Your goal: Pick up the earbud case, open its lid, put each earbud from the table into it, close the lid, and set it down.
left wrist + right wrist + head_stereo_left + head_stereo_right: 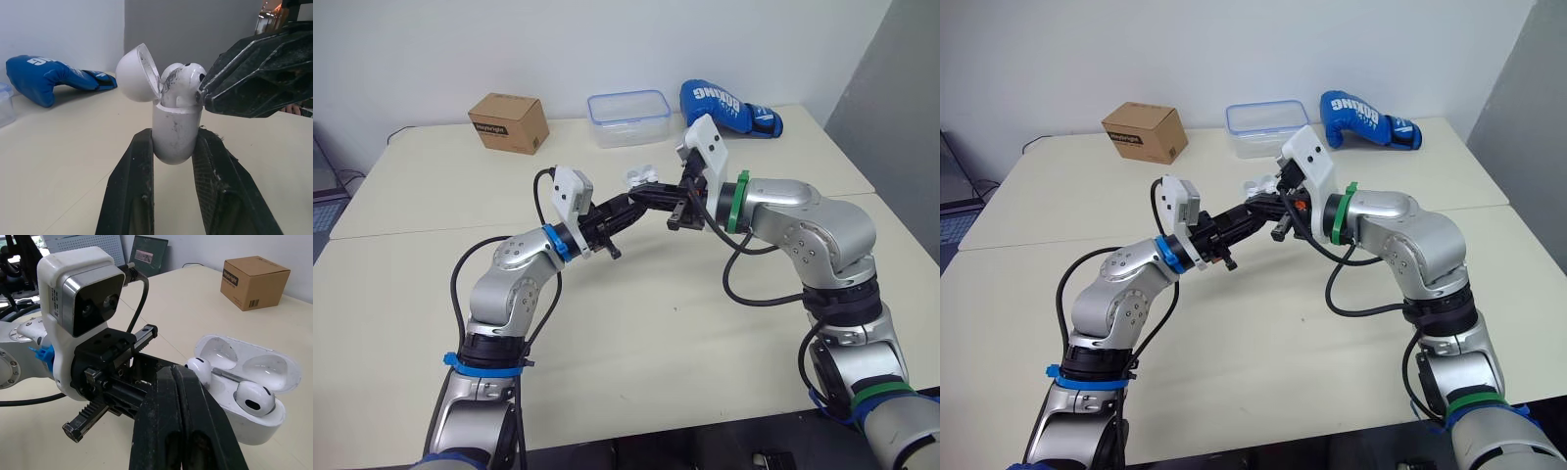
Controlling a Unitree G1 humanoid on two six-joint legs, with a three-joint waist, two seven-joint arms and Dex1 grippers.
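A: Entry: where is the earbud case [176,122]?
B: It is off the table [636,333], held upright over the middle. The two black fingers of the left gripper [175,142] clamp its lower body from either side.
A: Lid [137,73]?
B: Open, tilted back on its hinge. Two earbuds sit in the case: one earbud [199,369] next to the right gripper, the other earbud [254,399] on the side away from it.
A: Right gripper [178,374]?
B: Fingers pressed together with nothing between them. The tips touch the nearer earbud from the side.
A: Surroundings?
B: Along the table's far edge stand a cardboard box [509,122], a clear plastic container [628,117] and a blue boxing glove [729,108], all well apart from the case.
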